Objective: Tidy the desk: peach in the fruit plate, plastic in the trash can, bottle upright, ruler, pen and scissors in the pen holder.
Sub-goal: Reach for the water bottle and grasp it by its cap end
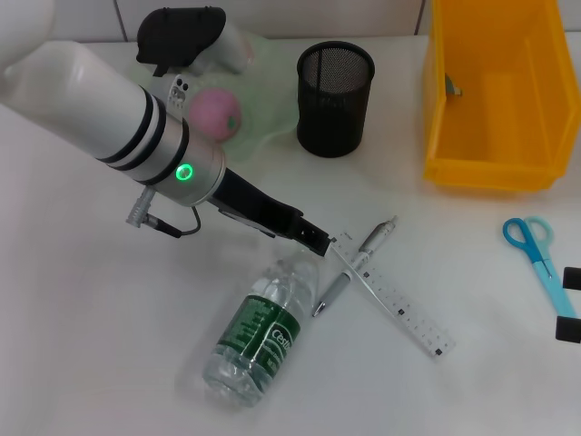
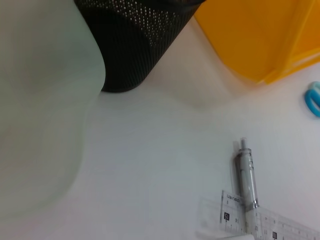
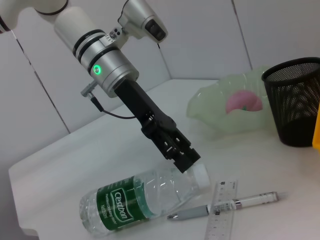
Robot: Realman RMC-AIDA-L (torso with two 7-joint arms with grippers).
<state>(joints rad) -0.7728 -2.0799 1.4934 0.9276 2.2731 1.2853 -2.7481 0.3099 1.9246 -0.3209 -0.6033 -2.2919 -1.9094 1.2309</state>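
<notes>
**Inspector A:** Nearest item: the bottle [image 1: 257, 338], lying on its side on the desk [image 1: 91, 363], cap end toward the pen and ruler. Clear plastic, green label, apparently empty or close to it. I judge it light, thin-walled, smooth, and liable to roll or dent if squeezed at mid-body. The stiffest hold looks to be the neck and shoulder under the cap.

**Inspector B:** And the left claw [image 1: 315, 239]?

**Inspector A:** Down at that cap end, right at the bottle's neck in the right wrist view. It seems to touch or straddle the cap, but I cannot tell how wide it stands; it is not gripping. The right claw [image 1: 570, 304] sits at the desk's right edge, idle; it is open.

**Inspector B:** Beside the bottle?

**Inspector A:** The pen [image 1: 356, 264] lies crossed with the clear ruler [image 1: 392, 298], touching; which lies on top is unclear. Both are stiff, thin and flat, awkward to pinch. The scissors [image 1: 537, 252] lie well apart, to the right.

**Inspector B:** Farther back?

**Inspector A:** The black mesh pen holder [image 1: 335, 98], upright and apparently empty. The peach [image 1: 218, 113] already sits in the fruit plate [image 1: 268, 54]. The yellow trash can [image 1: 495, 86] stands at far right.
</notes>
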